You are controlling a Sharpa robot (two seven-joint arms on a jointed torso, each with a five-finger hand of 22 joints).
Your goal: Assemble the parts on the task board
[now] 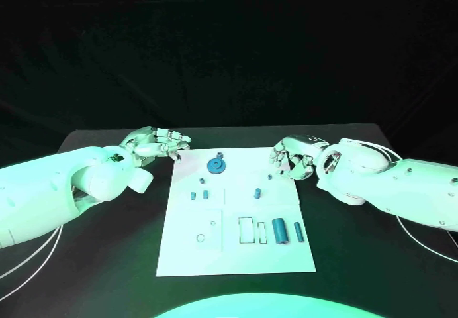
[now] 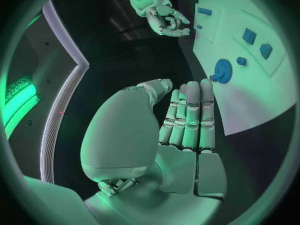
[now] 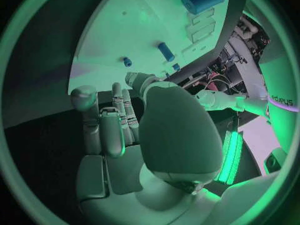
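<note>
white rectangular task board (image 1: 191, 255) mid black tabletop (image 1: 114, 278) | small blue parts: round disc (image 1: 218, 163) at 12, cylinder (image 1: 280, 230) at 4 | left hand (image 1: 159, 144) at 10, right hand (image 1: 292, 158) at 2, fingers loose, holding nothing, flanking far end, likely staged to reach parts

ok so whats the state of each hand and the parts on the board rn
left hand: open, holding nothing, at the board's far left corner
right hand: open, holding nothing, at the board's right edge
round part: lying on the task board
large cylinder: lying flat on the board
</note>
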